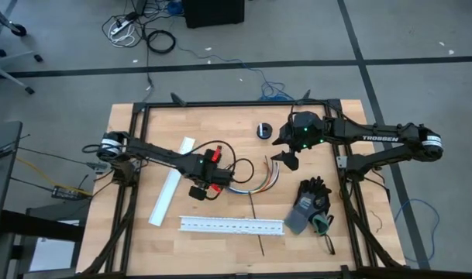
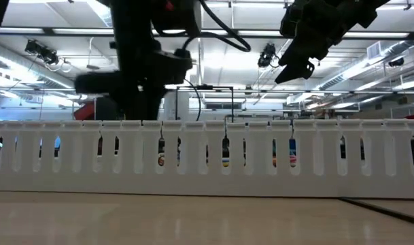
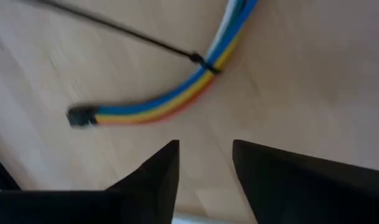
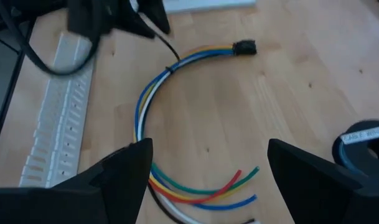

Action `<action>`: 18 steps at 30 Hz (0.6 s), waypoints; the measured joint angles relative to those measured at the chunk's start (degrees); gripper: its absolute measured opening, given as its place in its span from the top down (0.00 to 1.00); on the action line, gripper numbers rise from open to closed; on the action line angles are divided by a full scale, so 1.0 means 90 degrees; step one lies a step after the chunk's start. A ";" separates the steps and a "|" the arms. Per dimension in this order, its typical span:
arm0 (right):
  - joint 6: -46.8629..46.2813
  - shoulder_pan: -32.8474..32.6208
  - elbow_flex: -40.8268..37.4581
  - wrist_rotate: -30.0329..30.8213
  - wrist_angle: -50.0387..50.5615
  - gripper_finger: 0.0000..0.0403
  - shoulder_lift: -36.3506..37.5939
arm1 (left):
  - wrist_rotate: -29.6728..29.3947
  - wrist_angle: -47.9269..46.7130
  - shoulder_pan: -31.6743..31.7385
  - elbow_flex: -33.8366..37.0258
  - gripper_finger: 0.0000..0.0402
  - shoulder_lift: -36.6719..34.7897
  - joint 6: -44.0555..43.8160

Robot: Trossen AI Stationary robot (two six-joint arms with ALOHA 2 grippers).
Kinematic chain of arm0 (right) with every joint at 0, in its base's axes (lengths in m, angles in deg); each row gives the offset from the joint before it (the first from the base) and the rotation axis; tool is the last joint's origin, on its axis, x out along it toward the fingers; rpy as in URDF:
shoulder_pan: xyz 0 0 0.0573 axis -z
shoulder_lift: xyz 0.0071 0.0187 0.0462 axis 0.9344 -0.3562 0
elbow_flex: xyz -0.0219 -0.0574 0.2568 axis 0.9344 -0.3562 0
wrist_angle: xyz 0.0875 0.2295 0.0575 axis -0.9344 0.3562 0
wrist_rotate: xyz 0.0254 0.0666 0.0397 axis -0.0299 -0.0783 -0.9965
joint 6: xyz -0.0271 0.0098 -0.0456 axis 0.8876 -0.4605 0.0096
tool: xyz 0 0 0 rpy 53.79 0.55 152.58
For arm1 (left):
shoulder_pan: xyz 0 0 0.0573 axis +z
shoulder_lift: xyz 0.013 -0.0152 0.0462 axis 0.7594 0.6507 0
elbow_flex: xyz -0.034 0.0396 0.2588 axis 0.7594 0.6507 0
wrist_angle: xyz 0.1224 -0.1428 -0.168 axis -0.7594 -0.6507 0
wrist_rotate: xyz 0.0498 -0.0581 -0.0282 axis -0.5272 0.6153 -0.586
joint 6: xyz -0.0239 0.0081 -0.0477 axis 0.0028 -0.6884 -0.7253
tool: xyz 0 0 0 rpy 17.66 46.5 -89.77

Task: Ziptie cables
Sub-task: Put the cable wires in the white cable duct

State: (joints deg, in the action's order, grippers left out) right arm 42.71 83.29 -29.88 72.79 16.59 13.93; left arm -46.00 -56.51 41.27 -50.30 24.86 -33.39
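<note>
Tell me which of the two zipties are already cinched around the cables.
The ziptie near the cables' black connector end is looped around the bundle. The other ziptie is around the bundle too, near where the wires fan out, its straight tail crossing the white slotted channel.

I am seeing the cables (image 1: pixel 255 180) lying curved on the table (image 1: pixel 135 232) near its middle, and I am placing everything from them. The left gripper (image 1: pixel 207 188) is hanging just to their left, the right gripper (image 1: pixel 286 160) just beyond them to the right. Two zipties are sitting around the bundle. The slotted channel (image 1: pixel 232 225) is lying in front, the gloves (image 1: pixel 311 203) front-right, the tape roll (image 1: pixel 264 130) behind.
</note>
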 joint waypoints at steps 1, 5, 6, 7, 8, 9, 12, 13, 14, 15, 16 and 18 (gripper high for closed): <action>0.0027 0.0018 0.0000 0.0002 -0.0054 0.23 0.0000 | -0.0090 0.0206 0.0023 0.0049 0.61 0.0028 0.0212; 0.0096 0.0026 0.0000 0.0010 -0.0110 0.23 0.0000 | -0.0332 0.0747 0.0129 0.0148 0.54 0.0316 0.0922; 0.0105 0.0028 0.0000 0.0010 -0.0112 0.23 0.0000 | -0.0382 0.0745 0.0163 0.0151 0.54 0.0392 0.1047; 0.0117 0.0028 0.0000 0.0010 -0.0114 0.23 0.0000 | -0.0380 0.0752 0.0211 0.0153 0.54 0.0465 0.1147; 0.0150 0.0028 0.0000 0.0012 -0.0103 0.23 0.0000 | -0.0377 0.0754 0.0254 0.0152 0.53 0.0537 0.1252; 0.0162 0.0028 0.0000 0.0010 -0.0112 0.23 0.0000 | -0.0378 0.0754 0.0296 0.0150 0.53 0.0595 0.1383; 0.0224 0.0028 0.0000 0.0010 -0.0110 0.23 0.0000 | -0.0423 0.0886 0.0381 0.0153 0.54 0.0772 0.1845; 0.0229 0.0028 0.0000 0.0010 -0.0108 0.23 0.0000 | -0.0428 0.0923 0.0401 0.0153 0.54 0.0791 0.1982; 0.0231 0.0028 0.0000 0.0010 -0.0109 0.23 0.0000 | -0.0431 0.0962 0.0420 0.0152 0.54 0.0829 0.2101; 0.0250 0.0028 0.0000 0.0010 -0.0113 0.23 0.0000 | -0.0432 0.1028 0.0440 0.0148 0.54 0.0844 0.2205; 0.0264 0.0028 0.0000 0.0010 -0.0113 0.23 0.0000 | -0.0426 0.1036 0.0460 0.0148 0.54 0.0860 0.2304; 0.0277 0.0028 0.0000 0.0010 -0.0143 0.23 0.0000 | -0.0408 0.1008 0.0495 0.0134 0.54 0.0935 0.2567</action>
State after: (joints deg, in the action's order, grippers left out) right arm 45.21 83.55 -29.88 72.87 15.30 13.93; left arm -49.67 -47.44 45.72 -49.10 33.28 -10.29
